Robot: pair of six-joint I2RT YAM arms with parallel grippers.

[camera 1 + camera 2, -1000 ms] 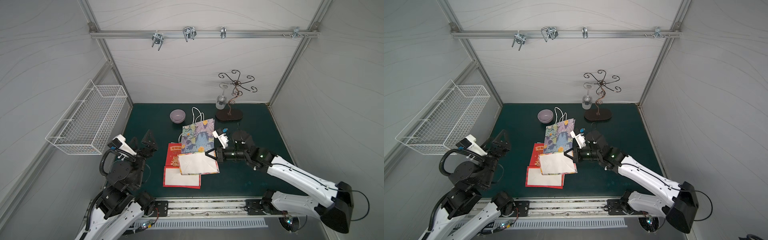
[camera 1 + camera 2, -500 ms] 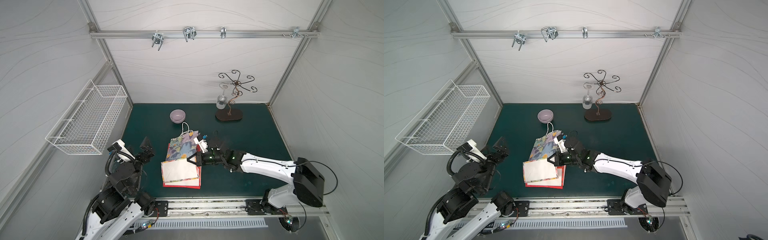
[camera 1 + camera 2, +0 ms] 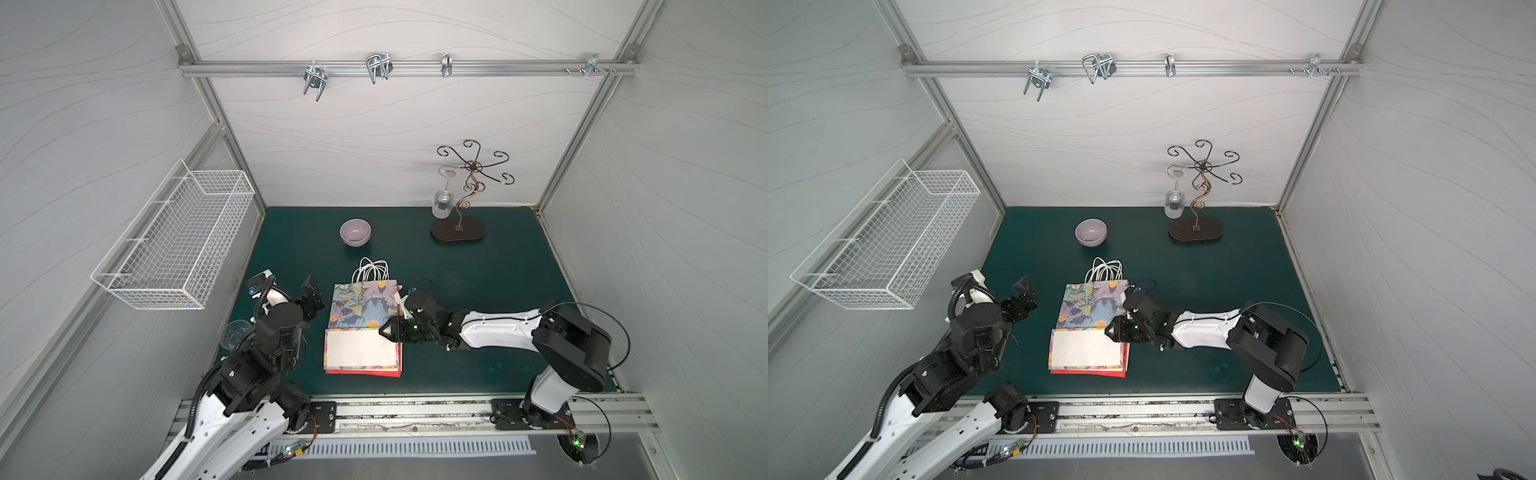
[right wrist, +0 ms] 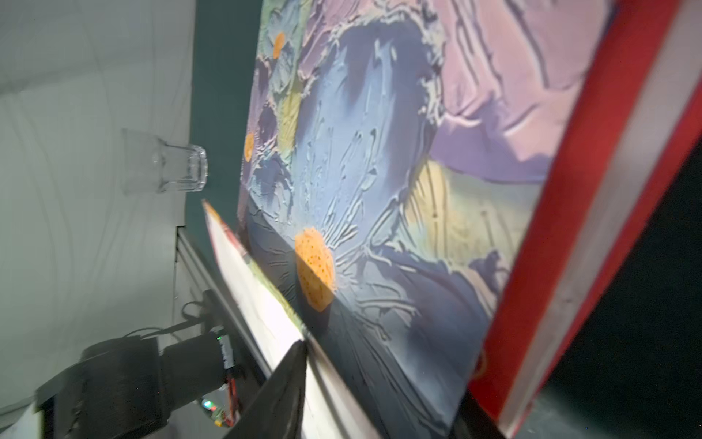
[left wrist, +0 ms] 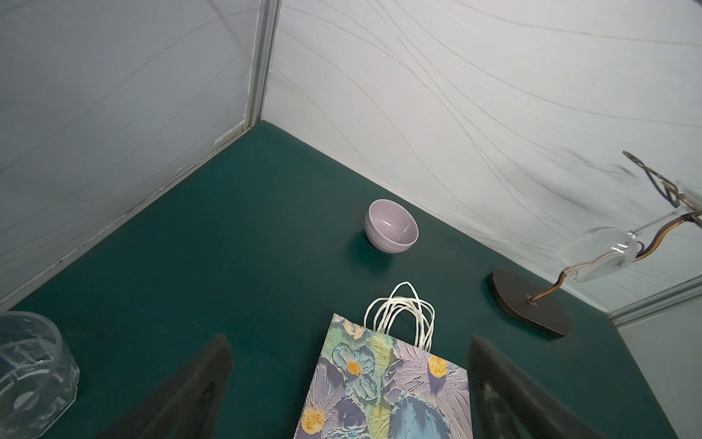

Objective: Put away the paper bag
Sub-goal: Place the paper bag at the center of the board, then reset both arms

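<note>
The floral paper bag (image 3: 365, 302) (image 3: 1089, 306) lies flat on the green table with its white bottom flap folded up and its white cord handles pointing to the back. It covers most of a red bag (image 3: 365, 374) underneath. My right gripper (image 3: 387, 329) (image 3: 1111, 328) sits low at the bag's right edge by the fold. In the right wrist view its jaws (image 4: 376, 399) stand apart with the bag's edge between them, not pinched. My left gripper (image 3: 312, 294) (image 5: 349, 391) hovers open just left of the bag (image 5: 387, 384), holding nothing.
A lavender bowl (image 3: 355, 232) stands behind the bag. A curly metal stand (image 3: 458, 230) with a hanging wine glass is at the back right. A clear tumbler (image 3: 235, 334) (image 5: 30, 368) stands by the left arm. A white wire basket (image 3: 178, 245) hangs on the left wall, and hooks (image 3: 378, 68) hang on the top rail.
The right arm carried the floral bag left and forward and laid it flat over the red bag. Its jaws, shut on the bag before, have now parted. The left arm shifted slightly.
</note>
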